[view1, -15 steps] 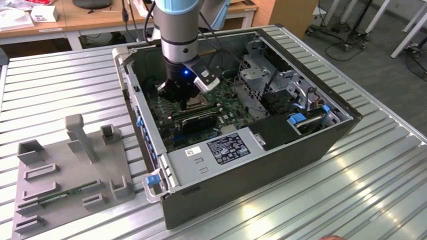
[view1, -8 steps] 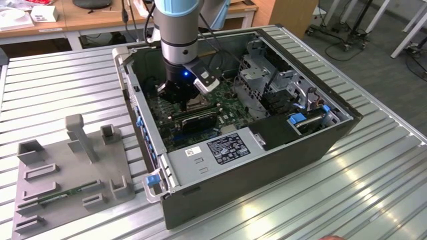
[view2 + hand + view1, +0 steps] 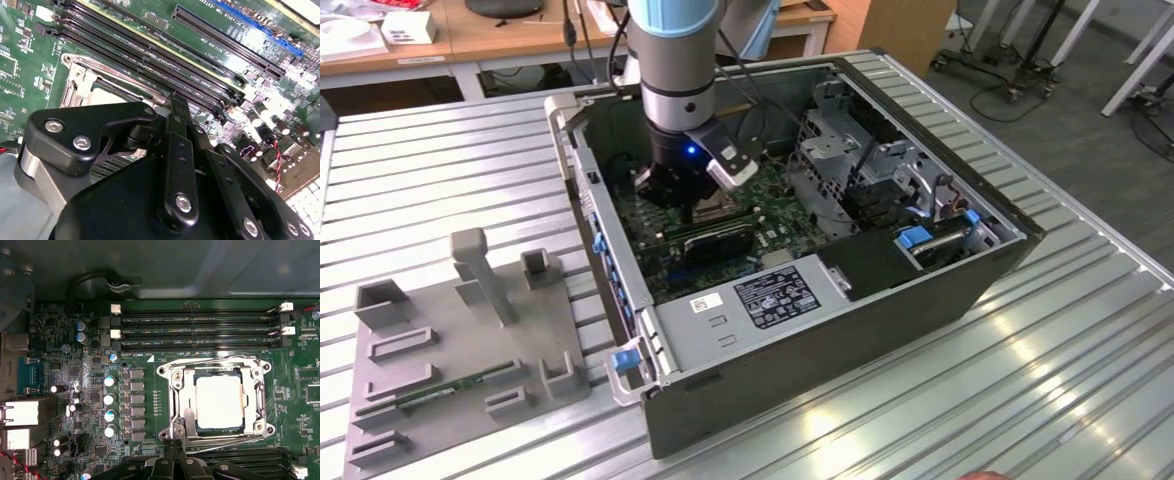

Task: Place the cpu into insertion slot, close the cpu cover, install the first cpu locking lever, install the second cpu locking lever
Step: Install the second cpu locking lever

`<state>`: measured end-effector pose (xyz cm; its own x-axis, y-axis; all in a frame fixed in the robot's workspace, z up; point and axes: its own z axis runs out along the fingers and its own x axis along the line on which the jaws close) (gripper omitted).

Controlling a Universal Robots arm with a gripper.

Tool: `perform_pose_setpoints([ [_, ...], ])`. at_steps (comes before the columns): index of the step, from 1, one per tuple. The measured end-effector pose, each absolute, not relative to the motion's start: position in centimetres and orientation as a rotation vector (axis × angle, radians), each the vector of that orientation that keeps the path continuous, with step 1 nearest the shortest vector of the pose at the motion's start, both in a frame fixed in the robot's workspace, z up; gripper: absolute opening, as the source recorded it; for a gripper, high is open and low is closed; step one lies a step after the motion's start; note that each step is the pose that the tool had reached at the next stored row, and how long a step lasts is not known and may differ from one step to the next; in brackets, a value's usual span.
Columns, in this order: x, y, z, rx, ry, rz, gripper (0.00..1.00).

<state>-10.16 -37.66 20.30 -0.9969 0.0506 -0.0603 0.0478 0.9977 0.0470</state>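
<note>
Gripper point(image 3: 175, 452) jaws together, empty, tips at the cover point(image 3: 181, 390) edge; cpu point(image 3: 220, 401) seated just beyond.

Grey fixture tray point(image 3: 454, 350) beside computer case point(image 3: 854, 330).

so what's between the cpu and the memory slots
In the first wrist view, the cpu sits under the cpu cover; that frame's silvery edge, a locking lever wire and a green board strip separate it from the memory slots.

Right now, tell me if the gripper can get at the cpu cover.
Probably yes. The gripper sits right at the edge of the cpu cover, which lies flat over the cpu, with nothing standing between them.
</note>
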Motion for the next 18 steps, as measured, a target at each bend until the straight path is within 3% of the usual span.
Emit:
perform_pose_setpoints([
  [18, -10.29, -37.66, 20.06, 0.077, 3.073, 0.098, 0.11],
])
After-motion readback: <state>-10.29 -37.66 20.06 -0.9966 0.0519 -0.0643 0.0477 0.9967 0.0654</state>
